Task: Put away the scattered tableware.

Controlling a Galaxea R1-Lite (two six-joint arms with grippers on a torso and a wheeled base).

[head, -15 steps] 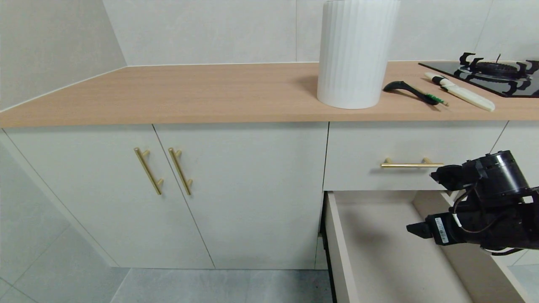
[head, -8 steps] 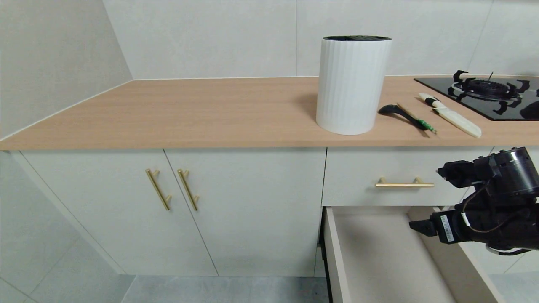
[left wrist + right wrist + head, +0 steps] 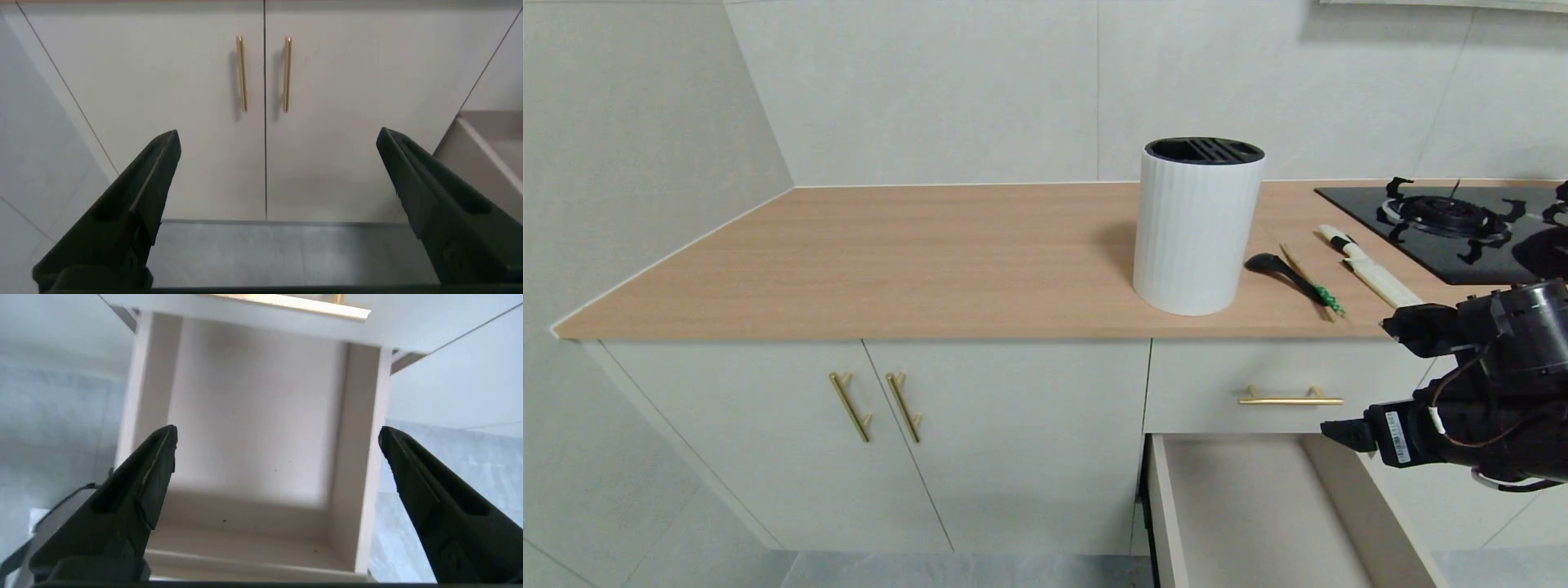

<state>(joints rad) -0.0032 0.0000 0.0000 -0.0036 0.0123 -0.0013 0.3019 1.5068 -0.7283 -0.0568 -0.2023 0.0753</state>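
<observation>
On the wooden counter point(image 3: 915, 261) lie a black ladle point(image 3: 1278, 269), a chopstick pair with a green end point(image 3: 1313, 284) and a cream knife point(image 3: 1368, 273), all to the right of a white ribbed utensil holder point(image 3: 1194, 229). Below them an empty drawer point(image 3: 1258, 506) stands pulled out. My right gripper point(image 3: 1364, 380) hangs open above the drawer's right side, level with the shut drawer's gold handle point(image 3: 1290, 399); its wrist view looks down into the open drawer point(image 3: 261, 433) between the fingers point(image 3: 131, 498). My left gripper point(image 3: 278, 204) is open and empty, facing the cabinet doors point(image 3: 261, 122).
A black gas hob point(image 3: 1445, 224) takes up the counter's far right. Two cabinet doors with gold handles point(image 3: 874, 406) sit left of the drawers. A tiled wall closes the left side; grey floor point(image 3: 270, 253) lies below.
The head camera has risen, so the whole picture slid downward and the holder's top came into sight. My right gripper now appears higher against the cabinet front.
</observation>
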